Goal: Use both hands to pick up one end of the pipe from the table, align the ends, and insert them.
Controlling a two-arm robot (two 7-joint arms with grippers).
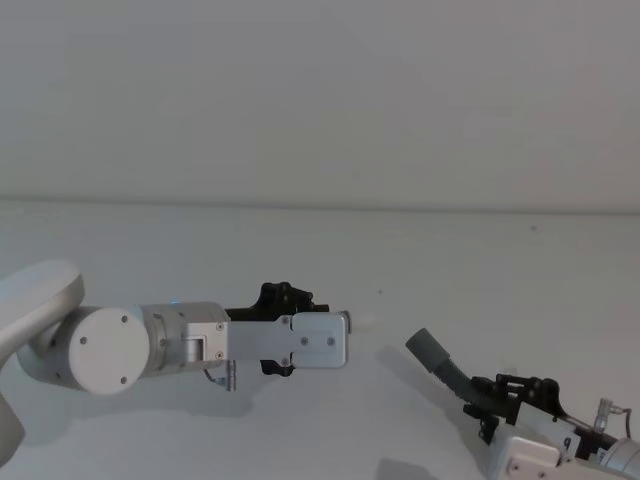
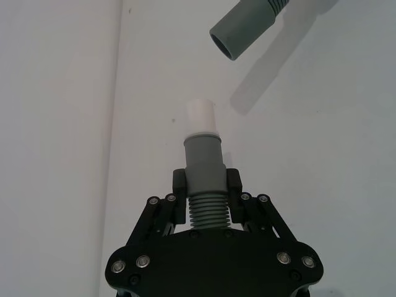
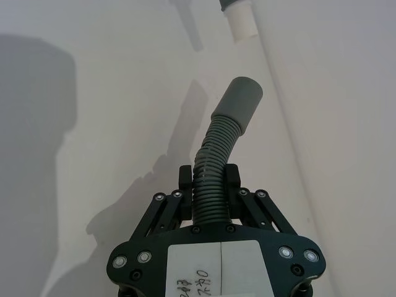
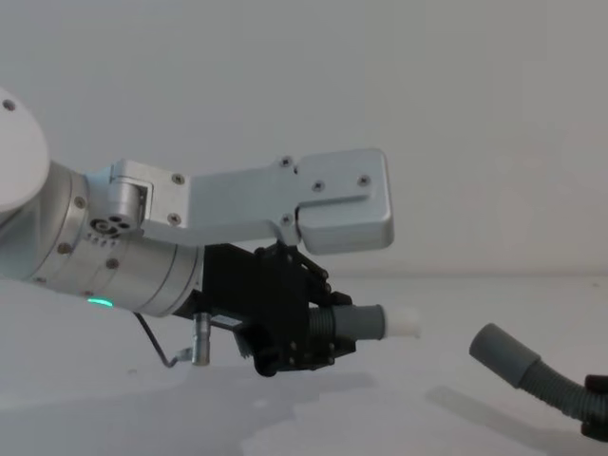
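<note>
My left gripper (image 2: 206, 185) is shut on one pipe piece (image 2: 204, 162), a grey cuff over ribbed tube with a narrower white tip (image 2: 201, 116). In the chest view this gripper (image 4: 306, 334) holds the piece (image 4: 356, 321) level above the table (image 4: 408, 418), tip pointing right. My right gripper (image 3: 208, 184) is shut on the corrugated hose (image 3: 213, 154), whose smooth grey cuff (image 3: 239, 99) rises toward the left piece. In the head view the right gripper (image 1: 508, 395) is at the lower right, and its cuff (image 1: 428, 349) sits a short gap from the white tip (image 1: 366, 321) and lower.
The white table (image 1: 450, 270) runs back to a plain pale wall. The left arm's silver cylinder (image 1: 110, 350) and flat bracket (image 1: 300, 340) lie across the left half, with a green light (image 4: 98, 303) under it.
</note>
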